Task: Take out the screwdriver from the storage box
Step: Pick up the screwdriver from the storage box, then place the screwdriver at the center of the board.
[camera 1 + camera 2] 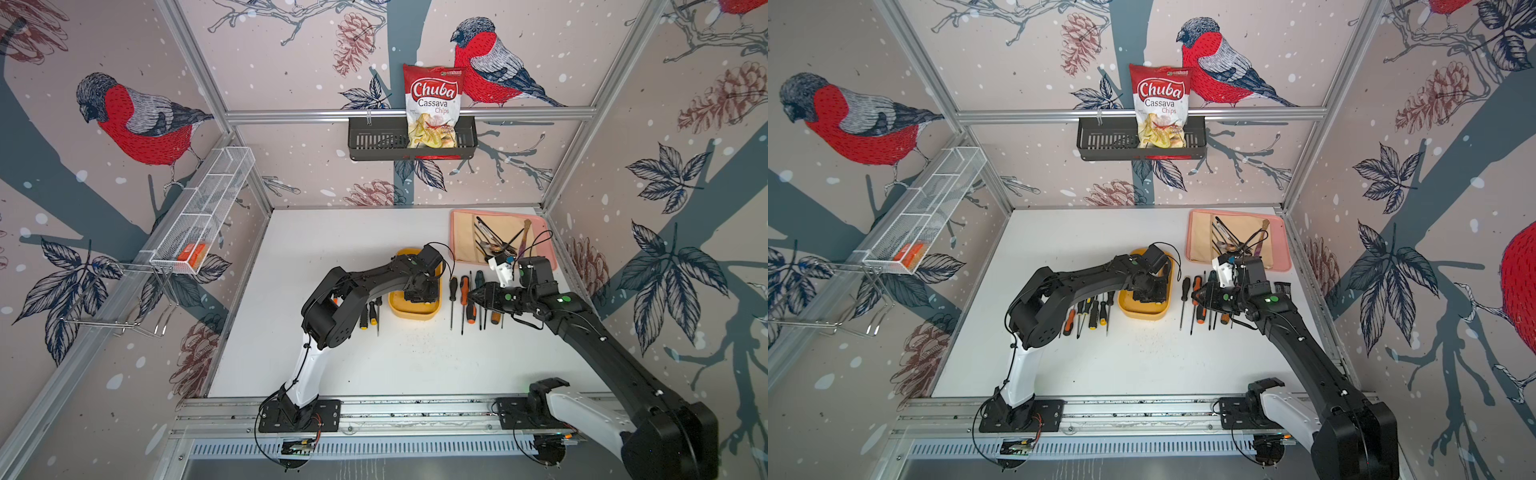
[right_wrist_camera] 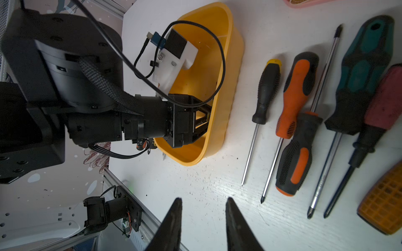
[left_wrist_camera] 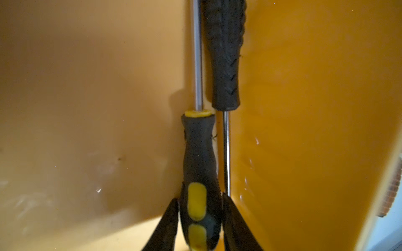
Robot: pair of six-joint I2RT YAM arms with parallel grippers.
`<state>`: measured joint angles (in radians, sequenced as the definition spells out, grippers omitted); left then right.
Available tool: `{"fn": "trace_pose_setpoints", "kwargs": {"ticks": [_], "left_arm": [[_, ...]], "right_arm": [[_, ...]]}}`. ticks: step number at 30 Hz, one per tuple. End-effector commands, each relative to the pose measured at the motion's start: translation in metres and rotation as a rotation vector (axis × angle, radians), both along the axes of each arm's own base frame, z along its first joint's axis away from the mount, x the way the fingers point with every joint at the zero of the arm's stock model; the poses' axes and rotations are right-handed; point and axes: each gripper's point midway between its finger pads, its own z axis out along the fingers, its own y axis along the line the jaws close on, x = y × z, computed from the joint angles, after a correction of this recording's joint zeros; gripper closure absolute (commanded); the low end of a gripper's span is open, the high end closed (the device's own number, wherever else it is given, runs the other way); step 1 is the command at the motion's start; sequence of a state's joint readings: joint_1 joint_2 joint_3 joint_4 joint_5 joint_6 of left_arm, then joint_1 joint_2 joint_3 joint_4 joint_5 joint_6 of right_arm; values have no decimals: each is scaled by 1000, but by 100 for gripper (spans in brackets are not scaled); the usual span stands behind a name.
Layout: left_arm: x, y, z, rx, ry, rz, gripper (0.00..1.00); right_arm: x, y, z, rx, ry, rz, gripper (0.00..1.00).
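Fingers (image 3: 167, 226) of my left gripper (image 3: 199, 197) clamp the screwdriver (image 3: 199, 152) by its black-and-yellow handle, bottom centre, inside the yellow storage box (image 3: 304, 108). Its shaft points straight up the frame. My right gripper (image 2: 204, 198) gapes, empty.

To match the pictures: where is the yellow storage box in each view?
Top view: storage box at mid-table, partly under the left arm.
Top view: same place.
Left wrist: its inside fills the picture.
Right wrist: between the left arm and the row of screwdrivers; box.
Shared landmark: the left pincer inside it, on a black-and-yellow screwdriver.
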<state>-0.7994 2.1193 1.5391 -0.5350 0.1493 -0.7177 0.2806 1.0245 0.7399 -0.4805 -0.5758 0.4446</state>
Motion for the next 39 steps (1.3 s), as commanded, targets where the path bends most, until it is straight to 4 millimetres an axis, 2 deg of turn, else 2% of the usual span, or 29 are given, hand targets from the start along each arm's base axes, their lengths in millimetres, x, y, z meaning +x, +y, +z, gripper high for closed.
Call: {"fn": "trace_pose_setpoints", "kwargs": {"ticks": [1,7,13,19,27,32,39], "left_arm": [[-6,8,-4,48,13,4,70],[-3,10,20,37,-26,-4,79],[-3,20,55,39,-87,-7,79],[-8,39,80,58,-128,-9,79],[-16,88,96,91,-151,30,79],[-22,132,97,113,-153,83,79],[-33,196,88,203,-143,147,79]], "right_arm": [[-1,1,2,9,-10,8,65],[-2,1,2,12,-8,4,65],[-3,4,3,20,-5,9,65],[-5,21,5,38,-11,45,65],[-7,58,10,55,-28,120,65],[-6,76,7,55,-22,149,66],[-10,102,-1,45,-4,191,66]]}}
